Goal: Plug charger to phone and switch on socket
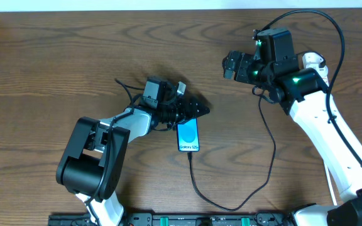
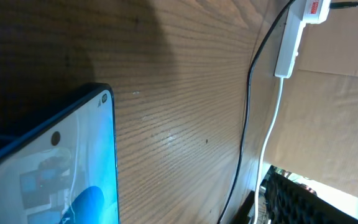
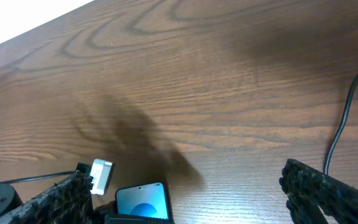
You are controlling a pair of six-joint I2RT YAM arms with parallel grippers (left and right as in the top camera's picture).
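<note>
Clearly, the right tool [image 3: 185, 174] stands wide open, gripping nothing.

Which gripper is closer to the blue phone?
Left. The left gripper is right at the phone's far end; the right gripper is well away, farther back and off to the side.

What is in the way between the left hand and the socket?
The thin black charger cable lies across the table between the left hand, which sits at the phone, and the white socket. The right arm also blocks the way.
</note>
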